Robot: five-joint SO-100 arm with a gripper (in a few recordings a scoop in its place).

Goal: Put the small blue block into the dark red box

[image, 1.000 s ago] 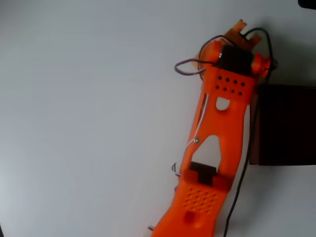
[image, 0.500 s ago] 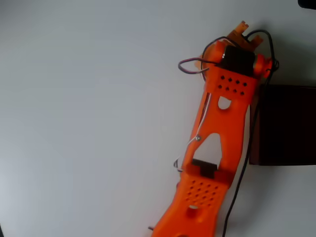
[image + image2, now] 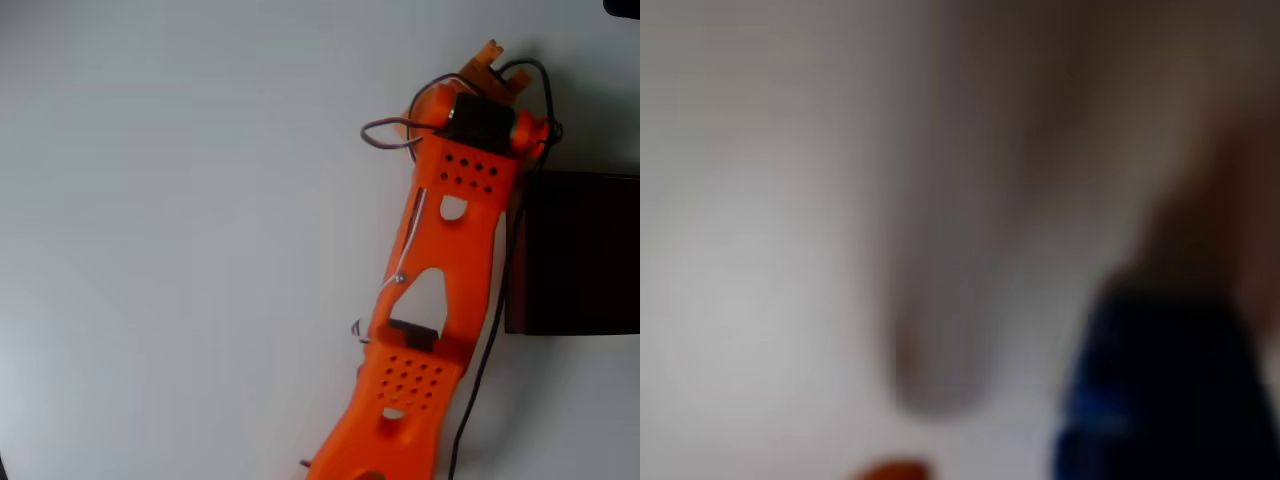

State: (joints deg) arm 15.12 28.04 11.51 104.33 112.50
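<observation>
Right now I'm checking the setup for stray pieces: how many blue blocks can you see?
1. The small blue block fills the lower right of the blurred wrist view, close to the camera. In the overhead view the orange arm could hide others beside the dark red box.

Looks like hobby robotics bench or small lab setup. Plain white tabletop [image 3: 180, 250], bare and evenly lit. Orange 3D-printed arm [image 3: 440, 260] with perforated plates, exposed servo, loose black cables [image 3: 480, 380] trailing across surface. Room beyond table edge not visible, so exact kind of place unclear.
</observation>
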